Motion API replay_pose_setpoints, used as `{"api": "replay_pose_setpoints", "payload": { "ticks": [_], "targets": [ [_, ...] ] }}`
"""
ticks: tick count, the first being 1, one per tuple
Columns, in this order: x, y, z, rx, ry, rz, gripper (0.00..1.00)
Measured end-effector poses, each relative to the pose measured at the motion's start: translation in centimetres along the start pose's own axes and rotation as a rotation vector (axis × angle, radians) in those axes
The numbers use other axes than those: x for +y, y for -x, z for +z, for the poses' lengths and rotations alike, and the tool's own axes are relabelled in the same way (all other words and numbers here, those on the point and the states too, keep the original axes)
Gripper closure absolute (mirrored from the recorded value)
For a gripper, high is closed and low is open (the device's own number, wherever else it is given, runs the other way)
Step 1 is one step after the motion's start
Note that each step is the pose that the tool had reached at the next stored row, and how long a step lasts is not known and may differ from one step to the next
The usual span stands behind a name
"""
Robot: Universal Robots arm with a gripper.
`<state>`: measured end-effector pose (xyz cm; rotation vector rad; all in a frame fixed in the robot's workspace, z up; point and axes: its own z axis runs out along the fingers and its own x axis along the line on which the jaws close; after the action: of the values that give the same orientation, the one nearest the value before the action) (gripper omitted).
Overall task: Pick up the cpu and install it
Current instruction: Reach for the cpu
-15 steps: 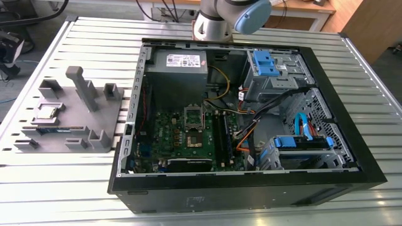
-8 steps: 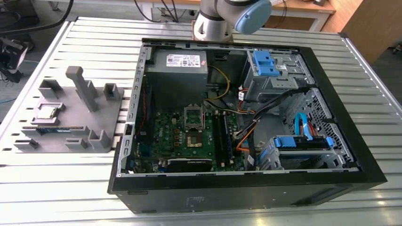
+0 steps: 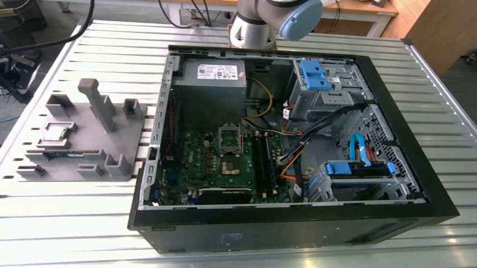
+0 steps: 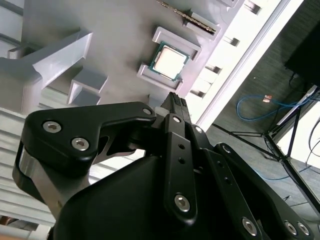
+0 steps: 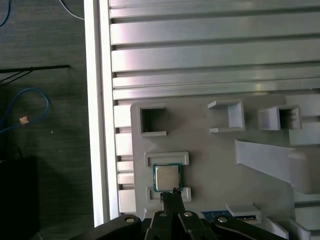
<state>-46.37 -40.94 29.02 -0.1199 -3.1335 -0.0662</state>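
Observation:
The cpu [image 3: 56, 133] is a small silvery square chip lying flat in a recess of the grey holder block [image 3: 111, 146], on the exterior view's left. Both wrist views look down on the cpu [image 4: 170, 61] [image 5: 166, 177] from some height. My gripper [image 4: 175, 100] [image 5: 171, 194] hangs above the block, apart from the chip, with its black fingertips pressed together and nothing between them. The open computer case [image 3: 417, 184] lies on its side, and the motherboard's socket [image 3: 232, 161] is exposed in its middle.
A dark memory stick [image 3: 63, 153] [image 4: 187, 17] lies in the holder block beside the cpu. A tall grey post rises from the block. The slatted metal table [image 3: 89, 50] ends close to the block, with cables on the floor [image 5: 30, 112] beyond. The arm's base [image 3: 253, 28] stands behind the case.

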Motion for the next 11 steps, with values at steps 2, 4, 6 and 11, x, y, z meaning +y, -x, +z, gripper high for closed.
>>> {"api": "replay_pose_setpoints", "payload": {
  "ticks": [2,4,6,11],
  "targets": [
    [-0.07,0.20,0.25,-0.0002,-0.0007,0.000,0.89],
    [-0.13,0.31,0.56,-0.0004,-0.0015,0.000,0.89],
    [-0.19,0.36,0.91,-0.0004,-0.0019,0.000,0.89],
    [-0.34,0.40,1.81,-0.0003,-0.0020,0.000,0.89]
  ]
}}
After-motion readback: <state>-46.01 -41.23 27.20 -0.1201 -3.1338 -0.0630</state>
